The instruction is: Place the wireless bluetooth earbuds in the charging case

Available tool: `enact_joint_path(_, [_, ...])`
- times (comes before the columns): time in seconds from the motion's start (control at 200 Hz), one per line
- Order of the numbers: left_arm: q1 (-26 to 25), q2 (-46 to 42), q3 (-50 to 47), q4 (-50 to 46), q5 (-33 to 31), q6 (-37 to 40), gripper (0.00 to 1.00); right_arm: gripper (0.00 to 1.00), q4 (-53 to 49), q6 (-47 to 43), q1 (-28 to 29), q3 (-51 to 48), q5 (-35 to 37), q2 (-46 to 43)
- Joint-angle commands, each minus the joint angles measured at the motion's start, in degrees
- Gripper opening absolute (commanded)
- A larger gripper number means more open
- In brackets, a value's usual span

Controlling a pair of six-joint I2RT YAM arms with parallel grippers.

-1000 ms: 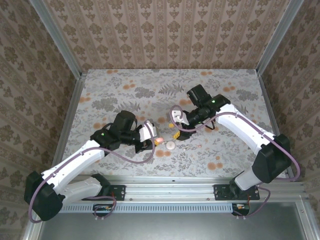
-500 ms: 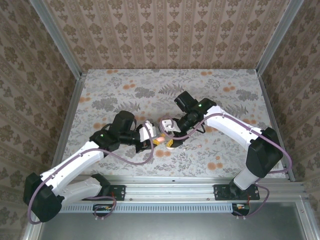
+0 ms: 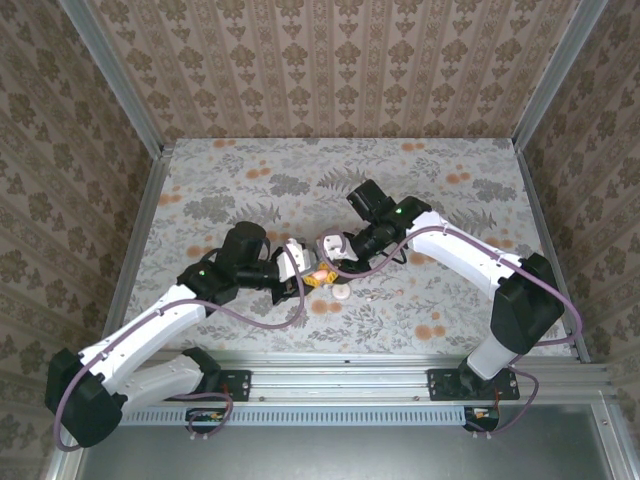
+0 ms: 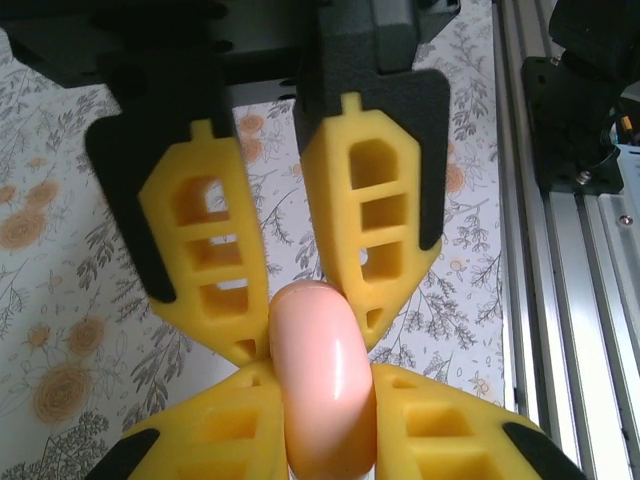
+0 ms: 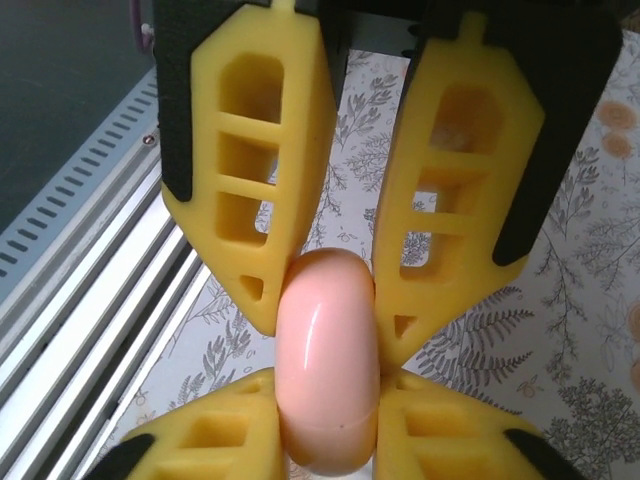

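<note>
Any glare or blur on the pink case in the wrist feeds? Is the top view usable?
Left wrist: charging case in sharp focus, soft highlight on its right flank. Right wrist: narrow bright streak down it, edges crisp. Top external: evenly lit with no glare, but there the case is only a pink speck.

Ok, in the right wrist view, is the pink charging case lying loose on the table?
No, the charging case is held on edge, pinched between the fingers of the right gripper and of the left gripper.
</note>
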Motion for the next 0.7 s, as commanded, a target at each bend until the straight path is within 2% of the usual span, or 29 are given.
enact_joint_path(0.0, [-0.51,0.16,-0.51,2.76,3.15,-1.13,0.27,0.15,2.4,-0.26,0.01,-1.03,-2.5,-1.15])
enact_joint_path(0.13, [0.0,-1.31,-3.57,9.34,2.59,-1.9,0.52,0.13,6.46,2.6,-3.19,-4.98,-7.02,-3.65])
enact_joint_path(0.235, [0.76,-2.13,-6.79,17.46,2.72,-3.2,0.62,0.13,15.4,8.24,-7.7,-11.92,-14.35,-7.63])
enact_joint_path(0.395, [0.91,0.11,-7.41,22.67,3.46,-3.54,0.64,0.13,29.75,18.71,-13.31,-22.13,-19.51,-14.79])
enact_joint_path(0.555, [0.95,1.81,-9.94,31.08,4.41,-4.74,0.64,0.14,37.33,25.83,-15.92,-26.83,-20.32,-18.66])
enact_joint_path(0.695, [0.93,2.45,-11.12,35.75,4.62,-4.59,0.64,0.14,39.7,28.56,-17.54,-27.28,-21.92,-19.34])
